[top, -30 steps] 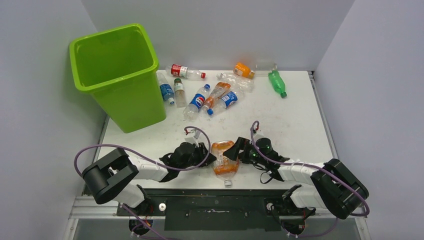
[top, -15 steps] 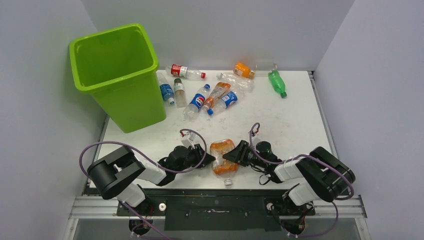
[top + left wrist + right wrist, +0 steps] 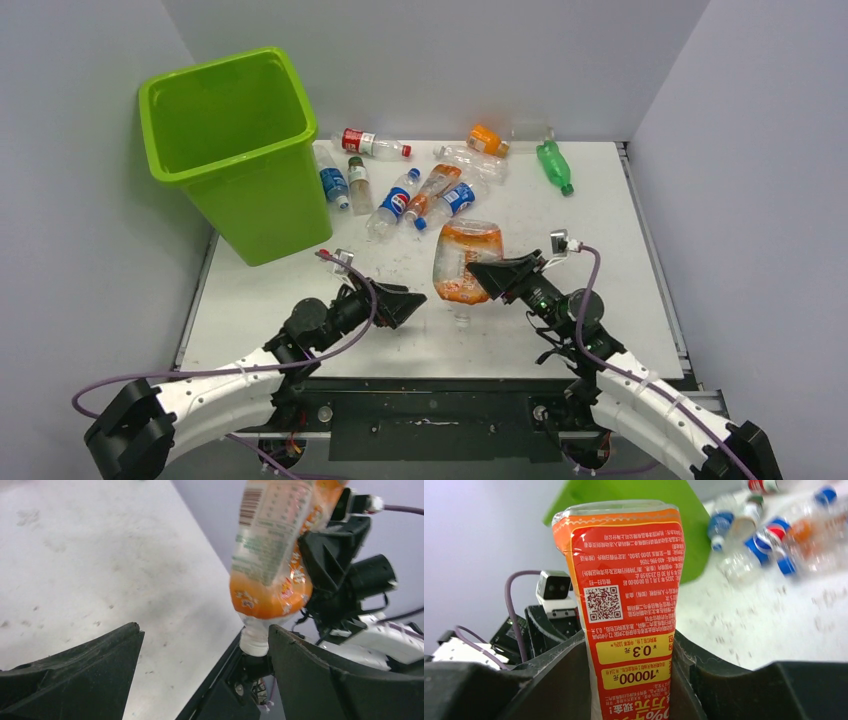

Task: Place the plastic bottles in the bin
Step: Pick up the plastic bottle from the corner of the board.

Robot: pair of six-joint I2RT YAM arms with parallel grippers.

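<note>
My right gripper [image 3: 492,276] is shut on a flattened plastic bottle with an orange label [image 3: 465,262]. It holds the bottle above the table, cap down. In the right wrist view the bottle [image 3: 629,595] stands squeezed between the jaws of that gripper [image 3: 630,640]. My left gripper [image 3: 405,303] is open and empty, just left of the bottle and apart from it. In the left wrist view the bottle [image 3: 272,555] hangs beyond this gripper [image 3: 204,630]. Several more plastic bottles [image 3: 420,192] lie at the back of the table. The lime-green bin [image 3: 265,210] stands at the back left.
A green bottle [image 3: 553,165] and an orange one [image 3: 487,140] lie at the back right, and a red-labelled one [image 3: 370,143] next to the bin. Grey walls close in both sides. The table's front edge [image 3: 430,372] runs on my side of both grippers.
The right gripper closed on the orange-labelled bottle and lifted it off the table near the front edge. The left gripper opened and rose.
</note>
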